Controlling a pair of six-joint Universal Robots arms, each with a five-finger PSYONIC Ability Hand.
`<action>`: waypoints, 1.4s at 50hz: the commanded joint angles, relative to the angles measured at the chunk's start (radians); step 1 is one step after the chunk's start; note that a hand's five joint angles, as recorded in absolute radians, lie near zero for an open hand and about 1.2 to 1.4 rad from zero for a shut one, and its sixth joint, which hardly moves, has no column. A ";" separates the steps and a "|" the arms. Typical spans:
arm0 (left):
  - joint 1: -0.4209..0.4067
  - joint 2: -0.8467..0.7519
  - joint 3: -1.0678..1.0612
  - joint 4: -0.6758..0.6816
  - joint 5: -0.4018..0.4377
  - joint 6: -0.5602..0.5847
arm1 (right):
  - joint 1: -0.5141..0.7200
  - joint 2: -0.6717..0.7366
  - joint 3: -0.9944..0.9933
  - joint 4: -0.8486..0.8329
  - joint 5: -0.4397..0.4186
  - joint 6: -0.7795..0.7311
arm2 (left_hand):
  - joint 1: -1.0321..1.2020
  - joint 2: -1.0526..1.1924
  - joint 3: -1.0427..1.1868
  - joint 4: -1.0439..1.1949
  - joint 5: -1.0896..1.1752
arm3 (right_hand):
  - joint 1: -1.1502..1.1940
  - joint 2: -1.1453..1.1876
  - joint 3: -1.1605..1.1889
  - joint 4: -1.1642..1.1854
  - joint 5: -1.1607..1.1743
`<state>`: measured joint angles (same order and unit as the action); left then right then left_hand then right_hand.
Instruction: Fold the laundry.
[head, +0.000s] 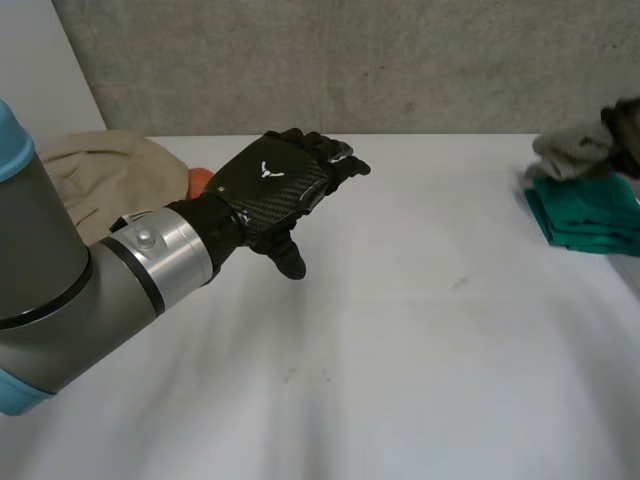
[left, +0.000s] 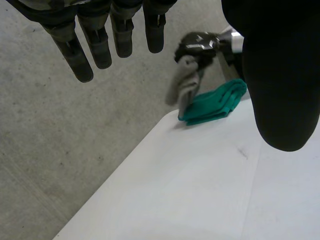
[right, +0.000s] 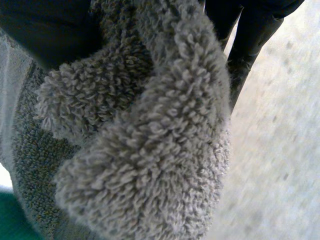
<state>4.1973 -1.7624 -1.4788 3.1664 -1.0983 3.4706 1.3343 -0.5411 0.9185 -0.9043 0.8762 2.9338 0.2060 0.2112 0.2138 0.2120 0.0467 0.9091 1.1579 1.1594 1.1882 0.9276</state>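
the right hand (left: 200, 44) has its fingers curled round a bunched grey terry towel (right: 150, 130), lifted just above the folded green cloth stack (head: 590, 215) at the white table (head: 400, 350) edge, probably to carry it to bare space. the left hand (head: 265, 180) hovers empty, fingers straight, apparently ready to take a corner. a beige cloth heap (head: 100, 170) lies behind its arm.

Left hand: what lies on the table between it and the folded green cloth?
Nothing: the head view shows bare white table between the open left hand and the green cloth. The right hand holds a grey towel near that cloth.
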 joint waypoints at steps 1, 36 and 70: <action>0.000 -0.005 -0.001 0.004 -0.002 0.001 | -0.070 0.015 0.164 -0.042 -0.109 0.001 | -0.004 -0.009 -0.012 -0.010 -0.020 | 0.487 0.238 0.237 0.208 0.294; -0.011 0.003 -0.001 0.003 0.000 -0.004 | -0.190 -0.293 0.287 0.777 0.081 -0.505 | -0.010 -0.015 -0.018 -0.016 -0.025 | -0.735 -0.983 -0.985 -1.014 -0.928; -0.010 -0.002 -0.006 -0.003 0.000 -0.004 | -0.017 -0.008 -0.143 0.844 0.356 -0.208 | -0.007 -0.012 -0.015 -0.013 -0.022 | -0.735 -0.983 -0.985 -1.014 -0.928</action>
<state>4.1880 -1.7636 -1.4850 3.1666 -1.0983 3.4668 1.3164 -0.5085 0.7258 -0.0971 1.2254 2.7328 0.2060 0.2112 0.2138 0.2120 0.0467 0.1977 0.2168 0.2071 0.2304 0.0670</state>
